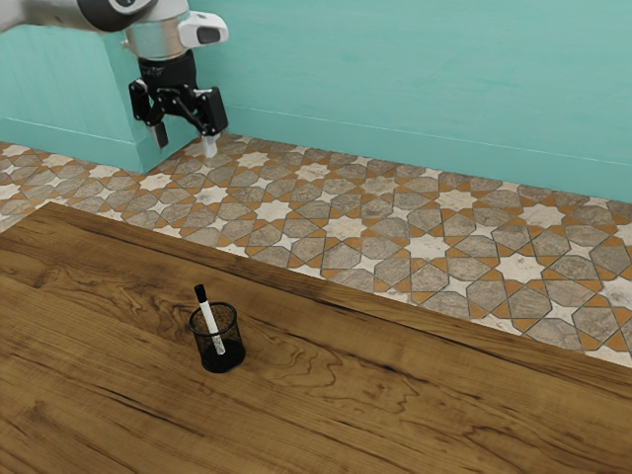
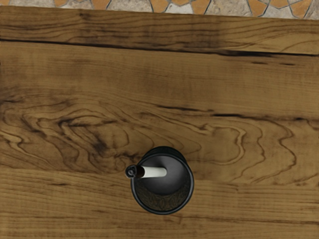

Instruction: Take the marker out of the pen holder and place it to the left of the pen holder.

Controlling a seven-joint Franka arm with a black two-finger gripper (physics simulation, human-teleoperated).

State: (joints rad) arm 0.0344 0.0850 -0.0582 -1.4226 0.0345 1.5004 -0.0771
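Marker (image 1: 210, 324) in the holder (image 1: 222, 362), and here's my gripper (image 1: 184, 141), high above the table (image 1: 385, 405) with its two fingers (image 1: 209, 146) spread wide and nothing between them! The arm (image 1: 69, 14) reaches in from the exterior view's upper left, and the fingers point down, well apart from both marker and holder.

Down to the marker now: it leans inside the holder, black cap (image 1: 200, 293) uppermost and poking out over the rim, white body slanting down inside. In the exterior view the cap tips toward that view's left, with dark print near the body's lower end. My wrist view looks down into the round opening, the cap jutting past the rim.

The holder itself, black mesh on a dark base, stands upright on the brown wooden table. Out past the table's edge runs the floor (image 1: 346, 228), star-patterned tiles in cream, grey and orange, and it meets a turquoise wall (image 1: 395, 79).
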